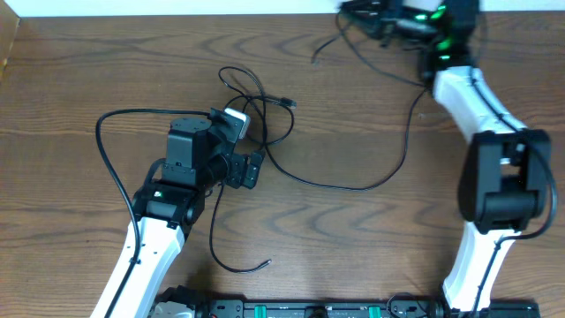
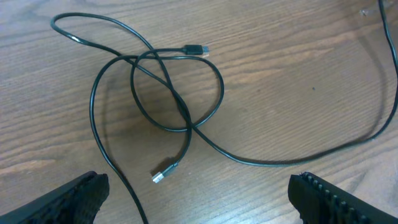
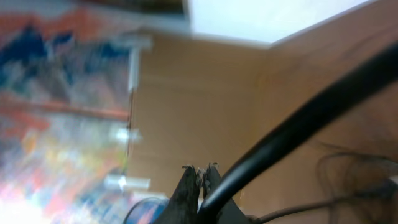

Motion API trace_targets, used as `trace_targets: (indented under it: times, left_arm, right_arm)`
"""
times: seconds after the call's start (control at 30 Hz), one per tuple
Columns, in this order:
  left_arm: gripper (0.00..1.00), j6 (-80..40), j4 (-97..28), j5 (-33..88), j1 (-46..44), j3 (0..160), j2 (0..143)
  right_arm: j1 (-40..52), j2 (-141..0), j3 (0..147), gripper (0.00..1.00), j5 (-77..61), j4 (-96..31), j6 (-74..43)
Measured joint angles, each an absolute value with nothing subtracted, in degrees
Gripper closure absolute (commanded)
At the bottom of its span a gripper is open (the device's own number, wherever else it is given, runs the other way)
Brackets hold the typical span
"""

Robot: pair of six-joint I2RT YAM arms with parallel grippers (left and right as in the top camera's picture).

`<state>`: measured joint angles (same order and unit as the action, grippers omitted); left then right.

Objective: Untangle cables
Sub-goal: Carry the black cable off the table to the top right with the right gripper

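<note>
Black fingers [image 2: 78,196] of the left end effector [image 2: 199,190] are sitting in the lower corners of the left wrist view. They are standing wide apart and gripping nothing, so the end effector is open. One thin strand is passing between them at the lower left without touching either finger.

Just beyond them the cables [image 2: 188,127] are lying on the wooden surface [image 2: 298,93] in a loose knot. Several loops are crossing each other at the centre of the frame. One plug tip [image 2: 198,49] is pointing right at upper centre, and a second plug tip [image 2: 160,176] is resting at lower centre. One strand is running off to the right edge.

In the overhead view that strand is sweeping in a wide arc toward the upper right of the frame, where the right end effector [image 1: 386,22] is showing blurred at the top edge. Its fingertips are pressing together, closed. Whether a cable is being pinched between them cannot be told.
</note>
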<state>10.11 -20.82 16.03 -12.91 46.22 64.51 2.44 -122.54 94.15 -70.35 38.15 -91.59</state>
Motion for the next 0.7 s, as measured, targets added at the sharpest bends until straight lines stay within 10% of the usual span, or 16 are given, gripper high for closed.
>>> trace_targets:
  times: [0.7]
  left_arm:
    - [0.02, 10.1, -20.8, 16.2, -12.9, 46.2, 64.5]
  right_arm:
    - [-33.7, -122.5, 94.2, 0.98, -69.6, 20.8, -71.3]
